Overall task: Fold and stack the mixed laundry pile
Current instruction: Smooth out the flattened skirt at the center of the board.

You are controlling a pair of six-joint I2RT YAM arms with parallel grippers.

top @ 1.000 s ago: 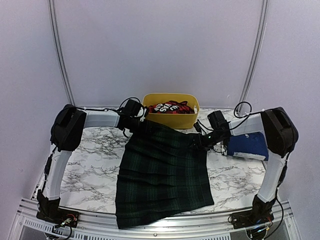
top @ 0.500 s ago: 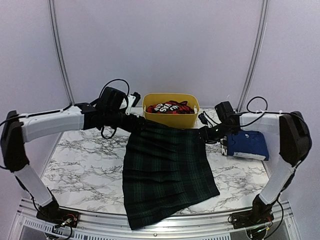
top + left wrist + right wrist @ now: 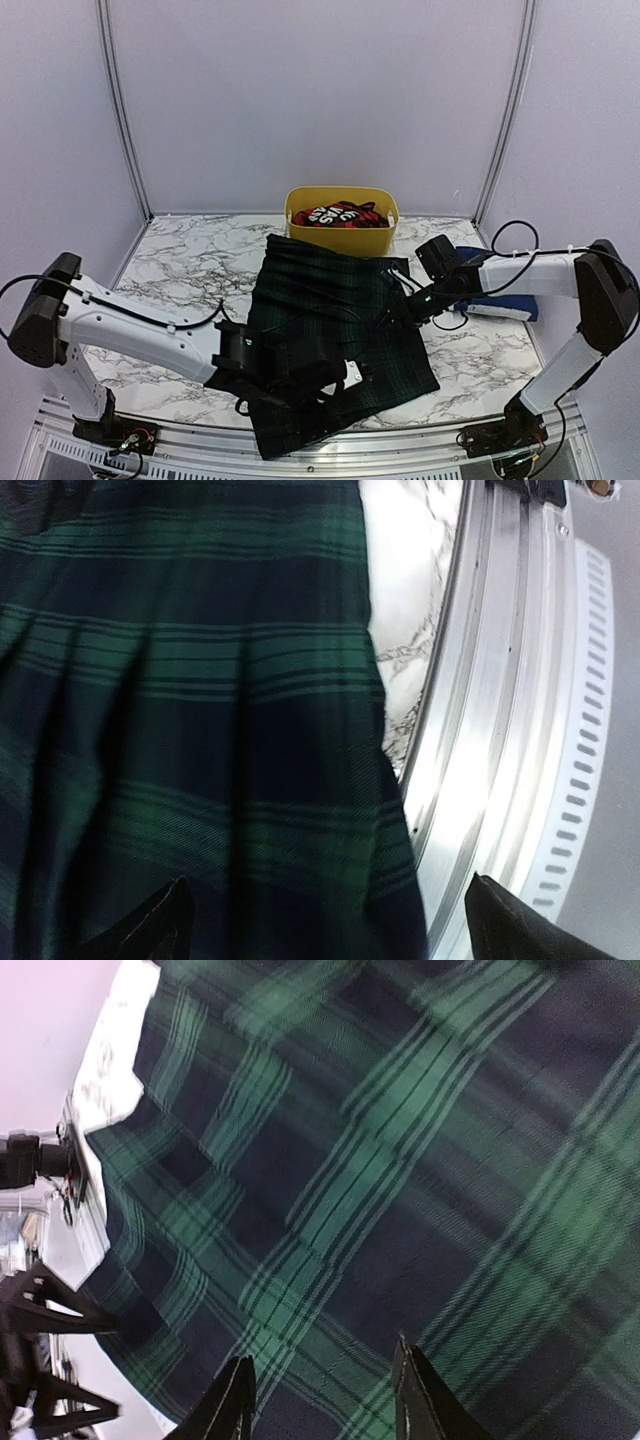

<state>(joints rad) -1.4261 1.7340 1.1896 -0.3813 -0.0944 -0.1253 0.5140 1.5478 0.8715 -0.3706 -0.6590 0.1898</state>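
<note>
I see plain white walls and a marble counter (image 3: 170,290) with a metal rail (image 3: 500,730) along its near edge.

The left jaws are spread wide. They hold nothing and hang low over the near part of the tartan (image 3: 330,320), close to where its side edge meets the rail. The right jaws are half apart, over the tartan, well in from its right edge. I cannot tell if a bit of cloth is caught between them.

The tartan lies open and mostly flat in the middle of the counter. Its far edge is just in front of the tub (image 3: 340,238), and its near hem reaches the rail. The red check (image 3: 340,214) is bunched up in the tub. The navy one (image 3: 500,300) sits folded at the right, partly behind my right arm.

I think the tartan will feel light, soft and floppy. It has pleats, so it may bunch up or slide on the smooth counter. I would pinch it at the two near corners, right on the hem. If I take it by the middle, it will just sag.
</note>
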